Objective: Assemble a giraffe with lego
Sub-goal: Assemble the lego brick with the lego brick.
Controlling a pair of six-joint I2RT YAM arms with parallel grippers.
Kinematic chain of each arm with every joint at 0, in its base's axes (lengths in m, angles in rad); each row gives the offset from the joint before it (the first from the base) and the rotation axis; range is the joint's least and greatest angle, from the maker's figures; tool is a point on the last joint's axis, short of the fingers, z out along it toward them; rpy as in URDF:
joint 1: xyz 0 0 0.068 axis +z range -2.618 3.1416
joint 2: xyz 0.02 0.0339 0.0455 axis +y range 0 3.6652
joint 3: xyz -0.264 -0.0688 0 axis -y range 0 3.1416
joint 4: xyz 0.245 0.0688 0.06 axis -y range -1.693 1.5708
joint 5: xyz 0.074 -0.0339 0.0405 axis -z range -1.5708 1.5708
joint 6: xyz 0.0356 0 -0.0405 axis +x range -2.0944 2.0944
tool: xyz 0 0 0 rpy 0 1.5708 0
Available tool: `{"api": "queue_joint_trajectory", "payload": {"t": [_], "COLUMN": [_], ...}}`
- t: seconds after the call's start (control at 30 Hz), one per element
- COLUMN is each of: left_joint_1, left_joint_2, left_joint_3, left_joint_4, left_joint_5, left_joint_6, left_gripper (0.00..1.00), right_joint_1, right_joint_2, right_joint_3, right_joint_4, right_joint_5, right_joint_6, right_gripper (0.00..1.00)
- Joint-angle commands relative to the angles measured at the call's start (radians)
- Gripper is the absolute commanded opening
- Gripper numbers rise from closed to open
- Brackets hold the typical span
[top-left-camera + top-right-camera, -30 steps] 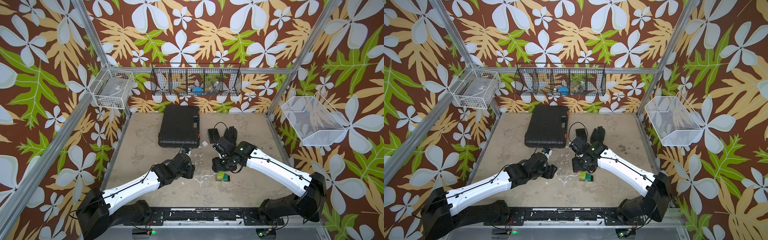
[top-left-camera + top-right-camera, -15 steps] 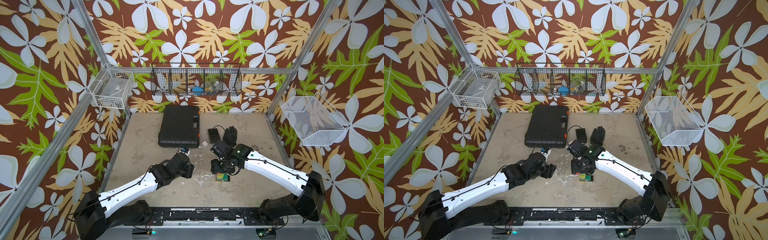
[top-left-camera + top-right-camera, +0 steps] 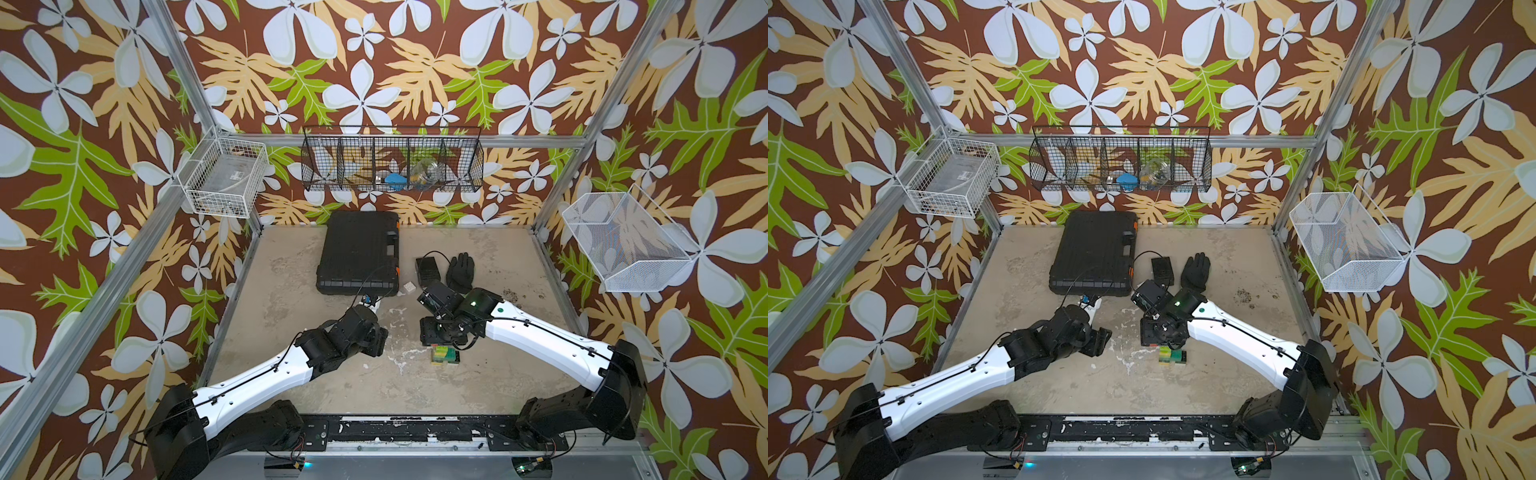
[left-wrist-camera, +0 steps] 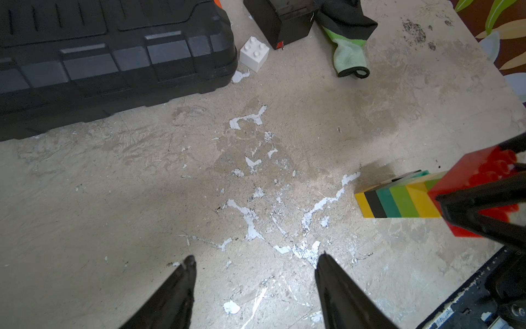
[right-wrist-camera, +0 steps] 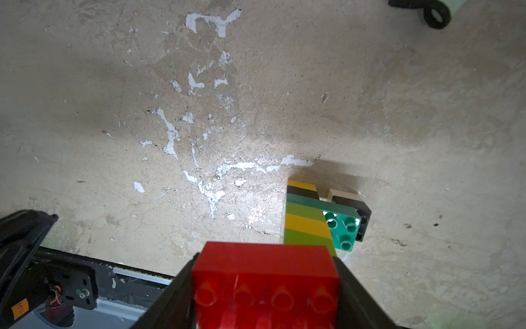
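Scuffed beige tabletop (image 3: 316,386): the part-built giraffe (image 4: 398,203) stands near the front middle, right under my R gripper (image 5: 264,287), which is clamped on the red brick (image 5: 264,265) at the neck's top (can't tell if it's seated). L gripper (image 4: 256,257) hangs spread wide w/ nothing in it, apart from the stack; a white brick (image 4: 254,57) sits just beside the black case (image 4: 99,57).

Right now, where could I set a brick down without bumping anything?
Bare table: right of the glove, left of the black case, and the middle below the open left gripper. Crowded: around the giraffe, where the right gripper clamps the red brick, and the white brick and small black box by the case.
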Motion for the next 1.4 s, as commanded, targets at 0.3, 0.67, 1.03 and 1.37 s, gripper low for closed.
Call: {"api": "queue_joint_trajectory", "payload": {"t": [0.3,0.67,1.03,1.37], "left_joint_1": [0.001,0.002,0.001,0.001], "left_joint_2": [-0.012,-0.013,-0.012,-0.012], "left_joint_3": [-0.003,-0.004,-0.006,-0.006], "left_joint_4": [0.016,0.025,0.023,0.024], "left_joint_5": [0.007,0.013,0.010,0.006], "left_joint_6": [0.021,0.029,0.032,0.032], "left_gripper": [0.70,0.70,0.70,0.70], "right_joint_1": [0.036,0.035,0.022,0.007], "right_joint_2": [0.020,0.003,0.005,0.010], "right_joint_3": [0.045,0.025,0.013,0.004], "right_joint_4": [-0.095,-0.088,-0.069,-0.048], "right_joint_5": [0.024,0.057,0.066,0.046], "right_joint_6": [0.062,0.091,0.087,0.079], "right_gripper": [0.43,0.43,0.43,0.43]}}
